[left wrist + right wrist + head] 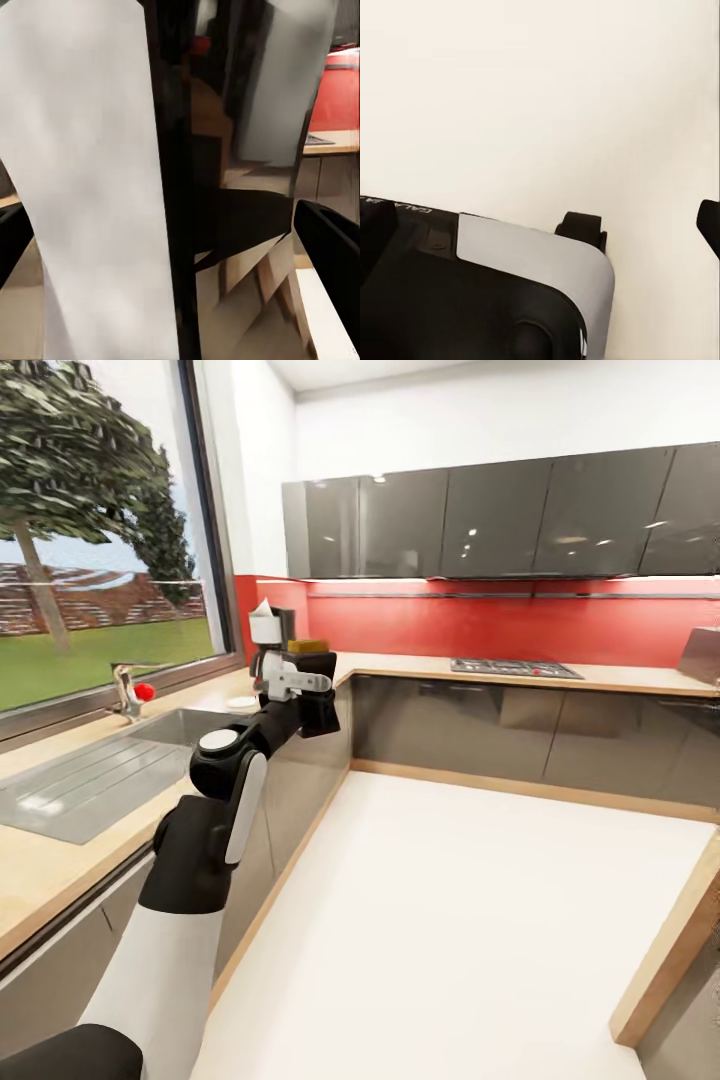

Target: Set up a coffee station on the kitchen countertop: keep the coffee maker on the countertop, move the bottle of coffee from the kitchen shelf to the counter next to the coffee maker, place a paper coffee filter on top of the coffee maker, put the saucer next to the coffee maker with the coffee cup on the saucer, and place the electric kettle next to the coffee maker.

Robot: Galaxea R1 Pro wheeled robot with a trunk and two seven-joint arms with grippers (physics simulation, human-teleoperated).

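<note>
Head view: an L-shaped countertop (420, 665) of pale wood runs under the window (100, 530) along the left wall, turns at the far corner and continues right beneath a red backsplash (500, 622) and dark wall cabinets (500, 520). Set into the left run are a steel sink (110, 770) and a tap (125, 690) with a red knob. A hob (515, 668) lies in the far run.

The coffee maker (270, 645) stands in the corner, a white paper filter (264, 610) on its top. Just beside it, in the left gripper, is a short dark object with a yellow top (308, 647), probably the bottle; it is too small to tell for certain. A pale round shape (241, 703), possibly the saucer, lies on the counter just in front of the machine.

The left arm (215, 800) reaches forward along the counter's front edge. Its left gripper (318, 705) carries this dark, boxy object, held over the edge close to the coffee maker; whether the jaws are clamped cannot be told. In the left wrist view a dark glossy body (187, 187) with pale reflections stands between the black fingers (330, 244).

A wide stretch of white floor (450, 920) lies open between the cabinet fronts, bounded at right by a wooden edge (665, 950).

Right wrist view: the robot's base (472, 292), a caster (583, 229) and pale floor; a fingertip (710, 225) at each side edge of the frame, wide apart.
</note>
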